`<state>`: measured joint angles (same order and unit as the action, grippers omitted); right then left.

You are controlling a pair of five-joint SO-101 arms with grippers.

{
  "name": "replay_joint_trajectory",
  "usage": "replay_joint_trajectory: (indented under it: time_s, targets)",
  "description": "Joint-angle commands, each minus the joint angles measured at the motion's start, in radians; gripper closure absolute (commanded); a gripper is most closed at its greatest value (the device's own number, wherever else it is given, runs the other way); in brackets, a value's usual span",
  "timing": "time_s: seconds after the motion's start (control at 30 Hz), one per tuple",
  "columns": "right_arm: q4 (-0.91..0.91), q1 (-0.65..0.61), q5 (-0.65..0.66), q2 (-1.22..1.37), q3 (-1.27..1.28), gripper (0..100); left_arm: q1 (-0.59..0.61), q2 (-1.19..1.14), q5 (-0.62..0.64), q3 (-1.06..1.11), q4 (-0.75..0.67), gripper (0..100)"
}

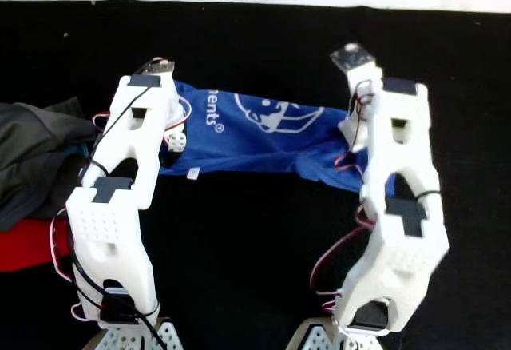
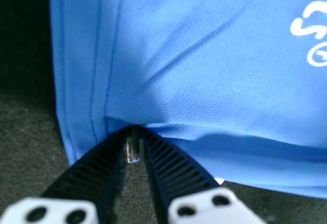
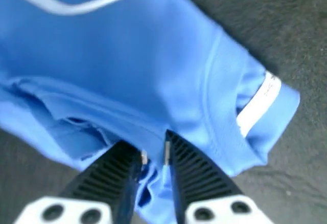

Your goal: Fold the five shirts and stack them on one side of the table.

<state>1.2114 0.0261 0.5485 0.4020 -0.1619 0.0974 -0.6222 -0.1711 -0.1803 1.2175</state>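
Observation:
A blue shirt (image 1: 263,130) with white print lies stretched across the black table between the two arms. My left gripper (image 2: 135,138) is shut on the shirt's hem edge (image 2: 102,116), at the shirt's left end in the high view. My right gripper (image 3: 153,155) is opening at the blue fabric near the collar (image 3: 255,106), at the shirt's right end. In the high view the left arm (image 1: 128,166) covers the left end and the right arm (image 1: 395,174) covers the right end. The shirt looks folded lengthwise into a narrow band.
A pile of dark grey clothing (image 1: 36,154) lies at the table's left edge, with a red garment (image 1: 24,242) beneath it. The black table (image 1: 255,238) is bare in front of the shirt. A white wall runs behind the far edge.

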Motion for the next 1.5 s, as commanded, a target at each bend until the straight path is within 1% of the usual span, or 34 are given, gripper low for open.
replay_joint_trajectory:
  time_s: [0.0,0.13,0.27,0.5,0.53,0.67,0.77,0.8,0.87,0.9,0.97,1.1,1.2,1.27,1.33,1.47]
  targets:
    - [0.005,0.027,-0.149,0.031,-0.134,81.6,0.024,-0.008,0.005,0.001,-0.028,99]
    - [0.031,0.056,-0.230,0.015,-0.171,83.0,0.024,-0.008,0.005,0.001,-0.028,99]
    - [0.136,0.068,-0.232,-0.054,-0.193,83.0,0.024,-0.008,0.005,0.001,-0.028,99]
    - [0.349,0.044,-0.230,-0.205,-0.193,83.2,0.035,0.008,0.006,-0.008,-0.018,99]
    - [0.367,0.042,-0.230,-0.236,-0.193,83.2,0.038,0.027,0.006,-0.024,-0.009,99]
    - [0.432,0.042,-0.229,-0.348,-0.183,83.2,0.053,0.140,0.006,-0.119,0.115,99]
    - [0.484,0.038,-0.229,-0.366,-0.183,83.2,0.073,0.194,-0.003,-0.223,0.173,98]
    - [0.496,0.035,-0.229,-0.369,-0.183,83.2,0.081,0.196,-0.023,-0.255,0.178,96]
    - [0.527,0.030,-0.230,-0.374,-0.183,83.2,0.088,0.171,-0.064,-0.305,0.181,89]
    - [0.541,0.030,-0.230,-0.380,-0.183,83.2,0.088,0.147,-0.069,-0.326,0.181,85]
    - [0.549,0.031,-0.230,-0.410,-0.176,83.2,0.088,0.081,-0.069,-0.372,0.180,79]
    - [0.549,0.030,-0.222,-0.544,-0.068,83.2,0.093,-0.071,-0.069,-0.516,0.187,80]
    - [0.532,0.012,-0.178,-0.668,0.074,83.2,0.101,-0.171,-0.071,-0.616,0.187,80]
    - [0.495,0.010,-0.172,-0.754,0.186,83.2,0.099,-0.231,-0.075,-0.667,0.189,80]
    - [0.444,0.010,-0.160,-0.835,0.306,83.2,0.097,-0.289,-0.107,-0.711,0.189,80]
    - [0.363,0.008,-0.153,-0.972,0.516,83.2,0.102,-0.364,-0.120,-0.756,0.210,80]
